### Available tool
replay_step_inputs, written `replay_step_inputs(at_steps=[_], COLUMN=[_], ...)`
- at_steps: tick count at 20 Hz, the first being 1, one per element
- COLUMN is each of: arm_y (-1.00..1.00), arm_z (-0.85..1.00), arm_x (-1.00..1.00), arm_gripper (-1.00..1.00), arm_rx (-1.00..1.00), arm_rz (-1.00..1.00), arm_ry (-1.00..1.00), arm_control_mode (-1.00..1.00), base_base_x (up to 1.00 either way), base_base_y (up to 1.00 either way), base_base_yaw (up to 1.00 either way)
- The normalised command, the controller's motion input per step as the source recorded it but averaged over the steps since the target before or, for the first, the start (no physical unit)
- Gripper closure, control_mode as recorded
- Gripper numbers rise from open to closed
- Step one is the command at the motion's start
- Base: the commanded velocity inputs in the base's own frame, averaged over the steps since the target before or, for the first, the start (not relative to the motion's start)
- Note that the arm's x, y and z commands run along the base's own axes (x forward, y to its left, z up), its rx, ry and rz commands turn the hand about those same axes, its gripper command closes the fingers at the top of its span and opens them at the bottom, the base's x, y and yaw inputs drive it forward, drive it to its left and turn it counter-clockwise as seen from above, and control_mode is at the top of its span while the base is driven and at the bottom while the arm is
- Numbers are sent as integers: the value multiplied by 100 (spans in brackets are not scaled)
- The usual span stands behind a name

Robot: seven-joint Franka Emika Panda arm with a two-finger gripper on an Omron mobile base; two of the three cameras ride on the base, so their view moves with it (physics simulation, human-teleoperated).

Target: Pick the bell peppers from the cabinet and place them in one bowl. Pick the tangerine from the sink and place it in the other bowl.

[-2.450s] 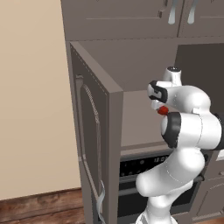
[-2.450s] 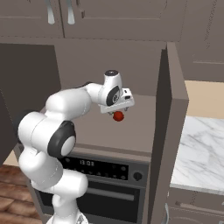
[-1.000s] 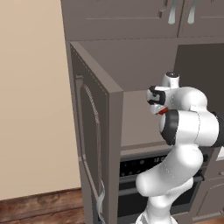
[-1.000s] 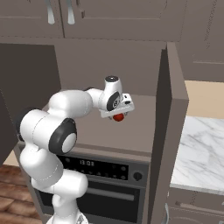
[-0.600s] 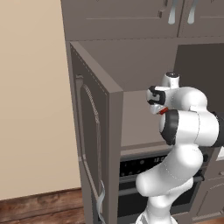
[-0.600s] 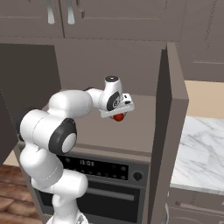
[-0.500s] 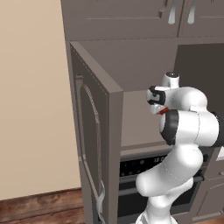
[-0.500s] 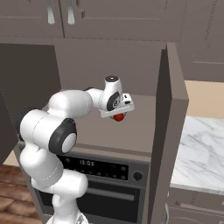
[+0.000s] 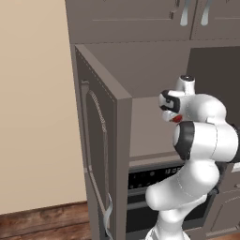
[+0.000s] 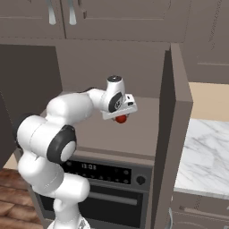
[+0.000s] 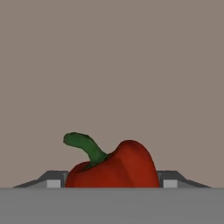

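Observation:
In the hand view a glossy red bell pepper (image 11: 118, 168) with a curved green stem sits right between my gripper's (image 11: 111, 183) two fingertips, which press against its sides. From the right base view the same bell pepper (image 10: 120, 119) pokes out under my gripper (image 10: 121, 116), inside the shelf niche of the grey-brown cabinet (image 10: 179, 112). The left base view shows a red sliver of the bell pepper (image 9: 177, 118) below the gripper (image 9: 173, 115). I cannot tell whether the pepper still rests on the shelf.
The cabinet door (image 9: 101, 154) stands open on the left, its edge near my arm. A black oven (image 10: 112, 179) with a lit display sits under the niche. A marble counter (image 10: 205, 152) lies to the right; closed upper cupboards (image 10: 116, 18) hang above.
Since the earliest frames the arm has reached a little deeper into the niche, over the pepper. Over the last second the arm and gripper have moved up slightly.

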Motion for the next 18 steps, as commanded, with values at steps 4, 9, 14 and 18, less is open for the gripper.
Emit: replay_step_inputs(at_steps=[4,9,14,18], arm_y=[0,0,0,1], arm_z=[43,50,43,27], arm_x=[-83,-55,-53,-67], arm_gripper=[100,100,100,100], arm_rx=[0,0,0,0], arm_rz=[0,0,0,0], arm_ry=[-5,-1,0,-3], arm_control_mode=[-100,-100,-100,-100], base_base_x=[0,0,0,0], base_base_y=[0,0,0,0], base_base_yaw=[0,0,0,0])
